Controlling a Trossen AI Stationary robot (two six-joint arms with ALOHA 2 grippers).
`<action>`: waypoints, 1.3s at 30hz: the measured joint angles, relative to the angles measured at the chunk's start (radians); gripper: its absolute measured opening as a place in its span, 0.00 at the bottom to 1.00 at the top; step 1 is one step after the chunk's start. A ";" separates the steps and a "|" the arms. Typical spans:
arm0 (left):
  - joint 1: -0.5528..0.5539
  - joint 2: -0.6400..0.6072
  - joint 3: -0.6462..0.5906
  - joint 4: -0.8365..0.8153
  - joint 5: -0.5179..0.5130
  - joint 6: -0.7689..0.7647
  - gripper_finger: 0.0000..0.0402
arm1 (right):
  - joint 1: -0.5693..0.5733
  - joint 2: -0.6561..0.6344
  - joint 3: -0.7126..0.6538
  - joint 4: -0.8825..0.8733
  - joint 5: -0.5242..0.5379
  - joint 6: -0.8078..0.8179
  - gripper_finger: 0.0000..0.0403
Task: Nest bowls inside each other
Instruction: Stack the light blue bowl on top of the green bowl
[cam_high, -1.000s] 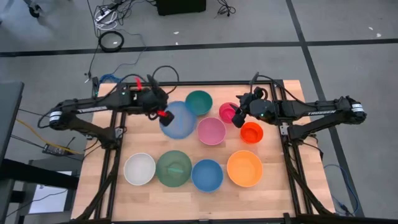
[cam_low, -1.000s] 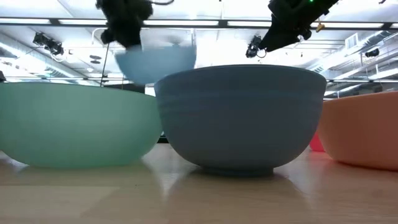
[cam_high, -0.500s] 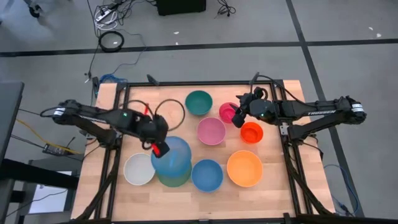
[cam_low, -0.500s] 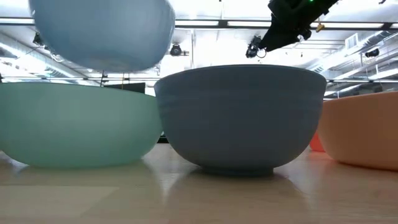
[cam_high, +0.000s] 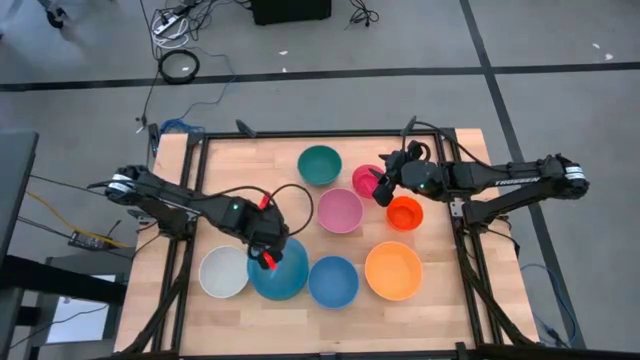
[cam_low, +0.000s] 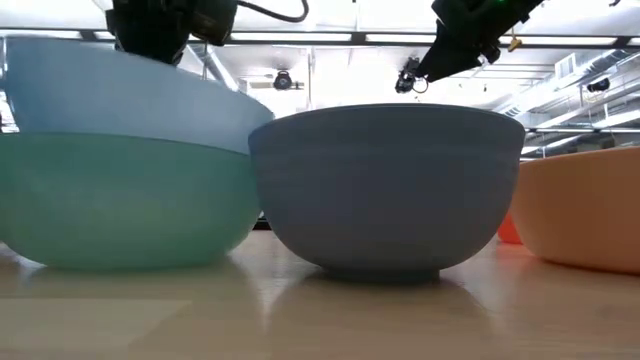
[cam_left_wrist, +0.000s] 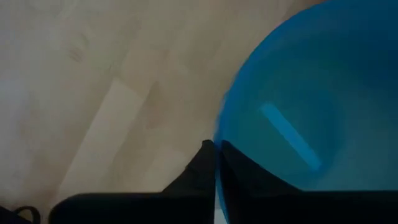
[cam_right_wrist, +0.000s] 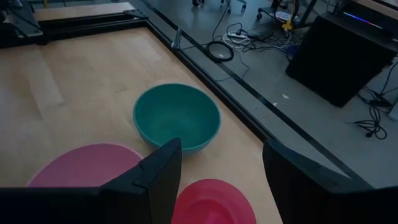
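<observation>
My left gripper (cam_high: 265, 258) is shut on the rim of the light blue bowl (cam_high: 282, 272), which sits inside the dull green bowl (cam_low: 120, 215) at the near left, a little tilted in the low view. Beside them stand the white bowl (cam_high: 224, 272), the blue bowl (cam_high: 333, 281) and the orange bowl (cam_high: 393, 270). Farther back are the pink (cam_high: 340, 210), teal (cam_high: 319, 164), magenta (cam_high: 364, 178) and red-orange (cam_high: 405, 213) bowls. My right gripper (cam_high: 381, 188) hangs open above the magenta bowl, touching nothing. My left gripper pinches the light blue bowl's rim (cam_left_wrist: 217, 152) on its left side, one finger inside the bowl and one outside. The fingers come from above, pointing steeply down. The bowl rests in the dull green bowl, its rim (cam_low: 60, 50) higher on the gripped side.
The bowls stand close together in two rows on the wooden table (cam_high: 220, 190). A black metal frame (cam_high: 320, 133) runs along the table's far edge and sides. Bare wood lies at the far left.
My left gripper has carried the light blue bowl from the table's far middle toward the near edge and down, tipping to point more steeply downward. The bowl, clear of the table before, now sits in the dull green bowl. My right arm has kept still.
</observation>
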 joint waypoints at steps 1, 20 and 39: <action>0.000 -0.001 0.000 0.001 -0.010 -0.001 0.08 | 0.000 0.000 0.000 0.000 0.000 0.000 0.53; 0.000 -0.013 0.000 -0.005 0.005 -0.005 0.26 | 0.000 0.000 0.000 0.000 -0.019 0.005 0.53; 0.000 -0.054 -0.014 0.025 0.070 0.008 0.26 | 0.000 0.000 0.000 0.019 -0.019 0.006 0.53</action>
